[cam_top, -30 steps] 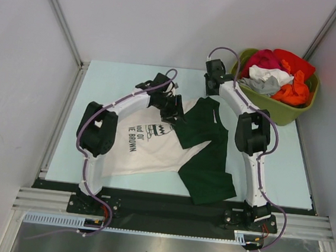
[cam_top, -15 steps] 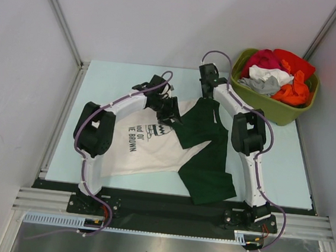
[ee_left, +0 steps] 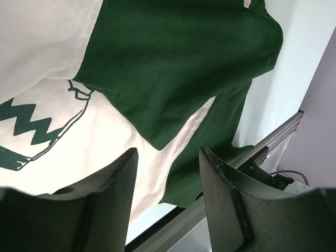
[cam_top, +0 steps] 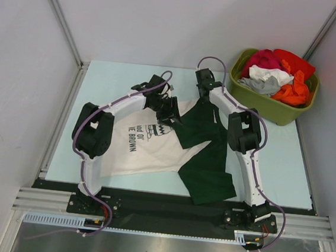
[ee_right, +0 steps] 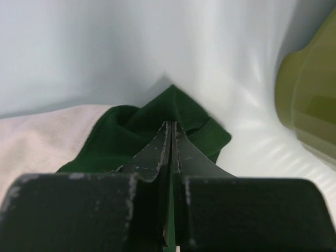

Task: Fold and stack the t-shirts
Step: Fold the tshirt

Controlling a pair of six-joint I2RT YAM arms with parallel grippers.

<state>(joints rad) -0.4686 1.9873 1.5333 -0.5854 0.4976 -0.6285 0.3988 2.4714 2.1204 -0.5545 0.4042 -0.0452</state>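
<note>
One t-shirt lies spread on the table, cream-white with black lettering and dark green parts. My left gripper hovers over its middle, where cream meets green. In the left wrist view that gripper is open with only cloth far below between its fingers. My right gripper is at the shirt's far green edge. In the right wrist view it is shut, pinching a bunched fold of green fabric.
An olive-green tub holding red, white, grey and orange clothes stands at the back right, close to the right gripper; its wall shows in the right wrist view. The table's front rail lies beyond the shirt's hem.
The right arm came down onto the shirt's far green edge and its jaws closed on the cloth. The left arm barely moved.
</note>
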